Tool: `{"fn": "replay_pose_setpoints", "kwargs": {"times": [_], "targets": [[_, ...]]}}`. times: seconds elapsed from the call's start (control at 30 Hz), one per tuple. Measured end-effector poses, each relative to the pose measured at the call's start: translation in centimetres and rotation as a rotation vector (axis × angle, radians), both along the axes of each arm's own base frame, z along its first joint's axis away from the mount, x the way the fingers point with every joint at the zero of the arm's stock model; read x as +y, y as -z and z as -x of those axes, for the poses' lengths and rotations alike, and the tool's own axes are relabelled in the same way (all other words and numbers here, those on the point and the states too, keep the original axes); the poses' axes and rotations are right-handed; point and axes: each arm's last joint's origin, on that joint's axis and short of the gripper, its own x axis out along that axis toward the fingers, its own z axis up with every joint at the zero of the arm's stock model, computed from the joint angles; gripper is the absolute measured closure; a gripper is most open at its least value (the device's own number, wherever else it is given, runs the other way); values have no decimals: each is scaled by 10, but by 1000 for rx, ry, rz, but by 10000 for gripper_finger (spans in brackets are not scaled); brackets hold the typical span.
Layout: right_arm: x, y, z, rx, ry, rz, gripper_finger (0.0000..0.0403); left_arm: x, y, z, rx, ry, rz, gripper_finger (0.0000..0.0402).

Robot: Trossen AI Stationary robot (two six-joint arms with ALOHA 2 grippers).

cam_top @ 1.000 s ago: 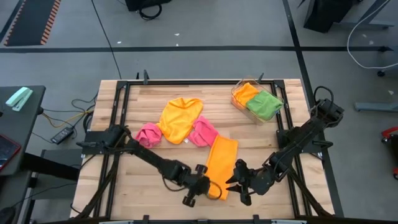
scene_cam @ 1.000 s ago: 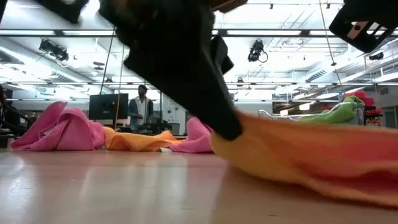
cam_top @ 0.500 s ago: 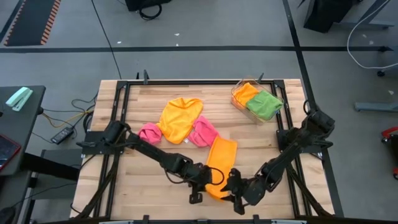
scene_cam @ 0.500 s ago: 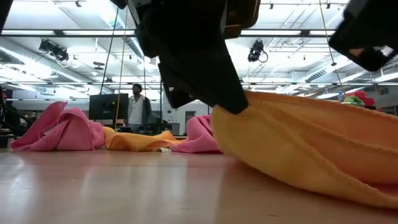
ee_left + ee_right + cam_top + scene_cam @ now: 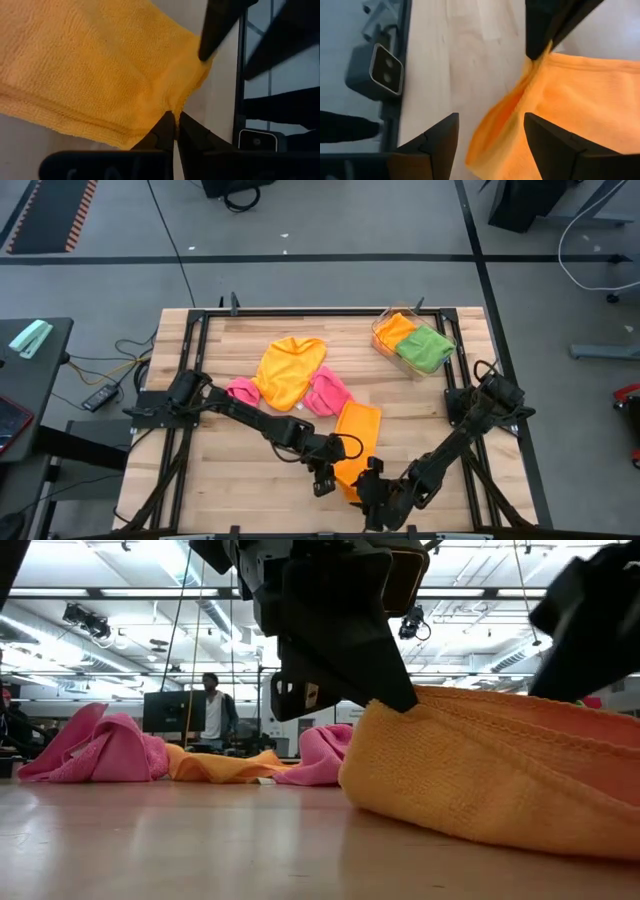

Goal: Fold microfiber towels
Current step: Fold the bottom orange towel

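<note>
A pale wooden bench [image 5: 230, 450] in a black frame stands on grey floor; beyond it, a person [image 5: 211, 710] is seen under bright ceiling lights. Near the front edge, the orange towel [image 5: 356, 442] is pinched at its corner by the closed left hand [image 5: 326, 477]. The right hand [image 5: 371, 498] is spread open just beside it. Pink towels [image 5: 240, 394] flank a yellow towel [image 5: 287, 370] mid-bench.

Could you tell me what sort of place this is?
Probably a robotics lab or workshop: a wooden table in a metal frame on grey floor, ceiling strip lights, and a person beside a monitor behind.
</note>
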Motion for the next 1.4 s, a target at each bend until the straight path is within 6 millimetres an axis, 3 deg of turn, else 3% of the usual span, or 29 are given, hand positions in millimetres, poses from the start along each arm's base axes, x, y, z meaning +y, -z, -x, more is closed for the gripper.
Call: {"fn": "replay_pose_setpoints", "kwargs": {"times": [0.13, 0.37, 0.63, 0.93, 1.23, 1.4], "targets": [[8, 6, 12, -19, -1, 103, 169, 5, 0, -2, 19, -42, 25, 391], [13, 27, 12, 5, 7, 114, 169, 19, 1, -5, 75, -118, 85, 382], [5, 18, 18, 19, 29, 195, 169, 34, 1, -8, 102, -146, 108, 390], [0, 20, 24, 66, 63, 237, 169, 54, 2, -12, 125, -173, 138, 393], [-5, 19, 20, 10, 156, 234, 170, 57, 2, -12, 130, -178, 137, 393], [-9, 19, 14, 1, 201, 200, 204, 58, 2, -13, 130, -180, 137, 383]]}}
